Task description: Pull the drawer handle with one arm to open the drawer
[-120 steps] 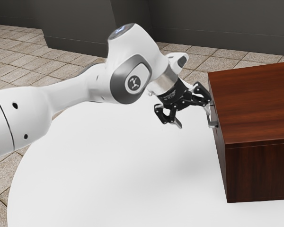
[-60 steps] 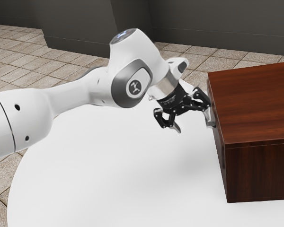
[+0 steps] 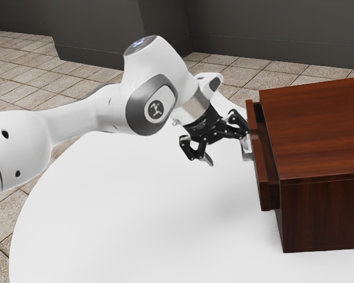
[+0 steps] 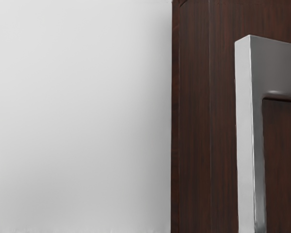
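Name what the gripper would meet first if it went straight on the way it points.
Probably the white tabletop, below the gripper; the silver handle is off to the side, at one finger, with the partly open drawer front just behind it; depth between them is unclear.

Glossy white arm of fat rounded links. Carries a grey disc with a small dark logo. Just beyond the disc, a silver collar, then black linkage jaws. Above the disc, a bluish cap; well behind it, small dark holes.
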Available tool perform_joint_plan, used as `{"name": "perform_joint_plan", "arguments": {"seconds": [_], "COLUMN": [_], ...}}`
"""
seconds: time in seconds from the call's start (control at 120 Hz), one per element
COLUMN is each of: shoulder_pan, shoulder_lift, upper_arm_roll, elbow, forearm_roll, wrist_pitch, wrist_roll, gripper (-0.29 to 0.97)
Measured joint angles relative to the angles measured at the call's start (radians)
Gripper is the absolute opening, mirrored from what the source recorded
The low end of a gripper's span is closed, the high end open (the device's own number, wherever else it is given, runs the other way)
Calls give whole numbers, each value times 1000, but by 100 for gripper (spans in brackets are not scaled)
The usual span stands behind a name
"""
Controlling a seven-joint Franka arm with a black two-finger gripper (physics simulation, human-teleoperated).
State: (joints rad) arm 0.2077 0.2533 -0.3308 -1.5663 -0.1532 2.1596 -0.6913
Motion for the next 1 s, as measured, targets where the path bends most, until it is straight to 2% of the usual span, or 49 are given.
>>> {"name": "perform_joint_plan", "arguments": {"seconds": [0.233,0.367,0.533,0.75,0.8,0.917,1.0], "shoulder_pan": [45,174,290,370,430,632,706], "shoulder_lift": [-32,-44,-52,-73,-76,-76,-75], "upper_arm_roll": [-10,-130,-235,-296,-354,-550,-615], "elbow": [-44,-71,-92,-127,-135,-162,-172], "forearm_roll": [1,4,8,16,19,31,39], "wrist_pitch": [-3,-1,-1,-1,-1,1,3], "wrist_roll": [1,1,2,2,3,3,3], "gripper": [68,68,68,68,68,68,68]}}
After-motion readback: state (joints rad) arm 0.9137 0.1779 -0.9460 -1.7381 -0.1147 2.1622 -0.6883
